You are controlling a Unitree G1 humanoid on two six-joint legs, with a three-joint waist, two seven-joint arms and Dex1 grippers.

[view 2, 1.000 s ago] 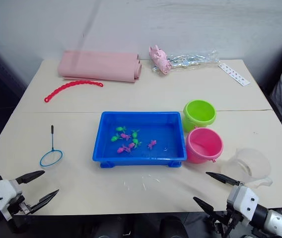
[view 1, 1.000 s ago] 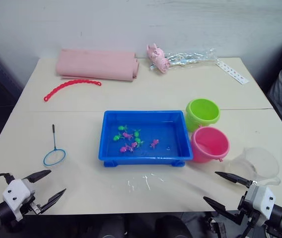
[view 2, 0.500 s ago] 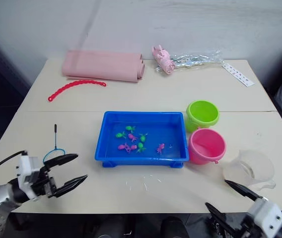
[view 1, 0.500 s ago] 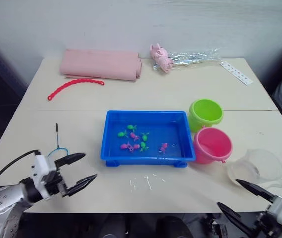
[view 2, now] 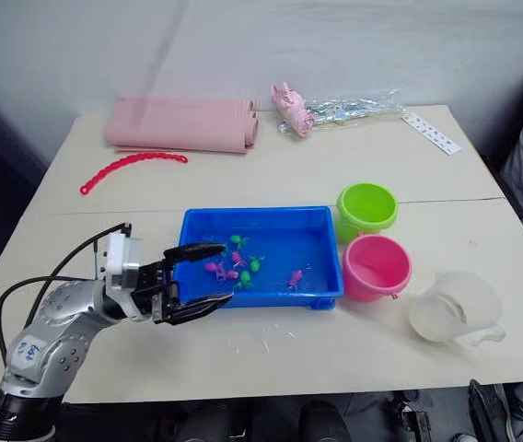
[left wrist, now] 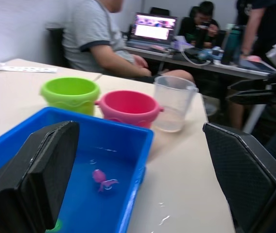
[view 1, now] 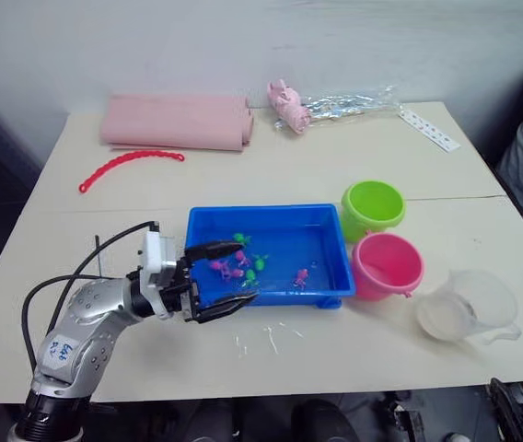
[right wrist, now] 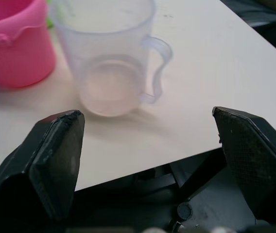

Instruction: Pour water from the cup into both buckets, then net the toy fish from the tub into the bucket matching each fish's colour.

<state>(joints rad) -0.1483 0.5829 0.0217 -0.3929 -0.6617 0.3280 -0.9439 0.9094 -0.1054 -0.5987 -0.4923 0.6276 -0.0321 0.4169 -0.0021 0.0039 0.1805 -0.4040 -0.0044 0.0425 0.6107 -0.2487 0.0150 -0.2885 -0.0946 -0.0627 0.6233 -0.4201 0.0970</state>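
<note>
Swung in from the table edge, the left gripper (view 1: 225,276) now hangs spread and empty over the blue tub's (view 1: 328,221) near-left corner; the right gripper (right wrist: 147,145), also spread, faces the clear cup (right wrist: 111,58).

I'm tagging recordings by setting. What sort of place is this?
Probably a shared office or lab: people sit at desks behind the table, one at an open laptop. A cream table holds the tub and other toys, like a staged test.

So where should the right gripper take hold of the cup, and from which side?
Grip the cup by its loop handle. It stands upright beside the pink bucket, and the handle sticks out on the side away from that bucket, toward the table edge. Coming in from that open side with the open right gripper looks easiest.
</note>
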